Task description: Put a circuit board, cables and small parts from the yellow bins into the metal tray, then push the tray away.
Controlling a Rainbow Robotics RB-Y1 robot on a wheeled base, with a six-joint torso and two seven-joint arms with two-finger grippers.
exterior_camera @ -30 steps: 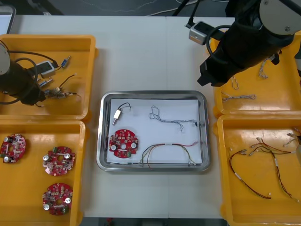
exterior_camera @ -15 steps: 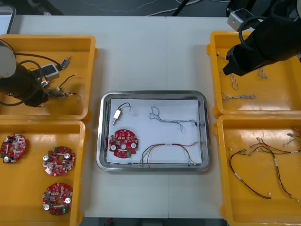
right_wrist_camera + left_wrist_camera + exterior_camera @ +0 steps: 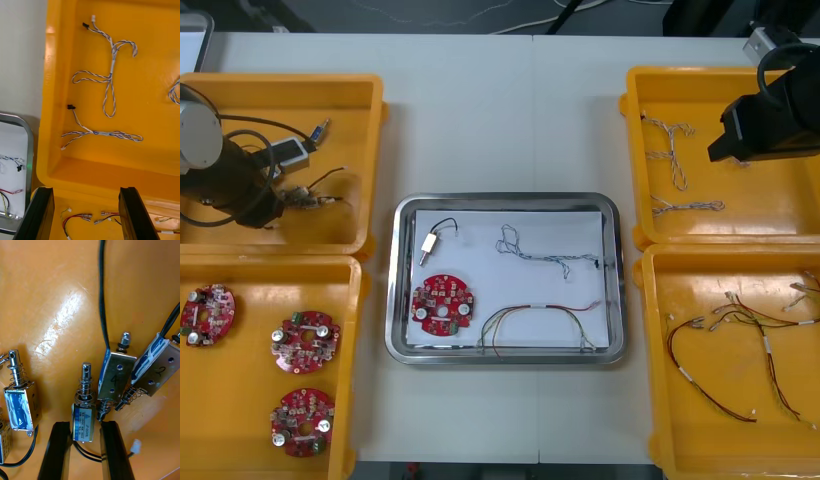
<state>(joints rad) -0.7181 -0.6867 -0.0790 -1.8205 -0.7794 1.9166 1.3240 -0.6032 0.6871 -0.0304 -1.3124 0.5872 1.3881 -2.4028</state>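
Observation:
My left gripper (image 3: 86, 452) is down in the far left yellow bin (image 3: 280, 85), where several small metal parts lie. Its fingers stand close on either side of one small metal part (image 3: 83, 420) with a spring and a blue label, closing on it; in the front view this gripper (image 3: 275, 203) sits among the parts. My right gripper (image 3: 86, 213) hangs open with nothing in it over the far right bin. The metal tray (image 3: 505, 200) holds a red circuit board (image 3: 442, 305), a small metal part (image 3: 428, 243), a twisted cable (image 3: 545, 255) and a red and yellow cable (image 3: 540, 318).
The near left bin (image 3: 240, 265) holds three circuit boards. Twisted blue and white cables (image 3: 108, 80) lie in the far right bin (image 3: 635, 150). Red and yellow cables (image 3: 740, 350) lie in the near right bin (image 3: 655, 350).
The left fingers have closed in on the small metal part. The right arm has swung to the right, farther out over the far right bin.

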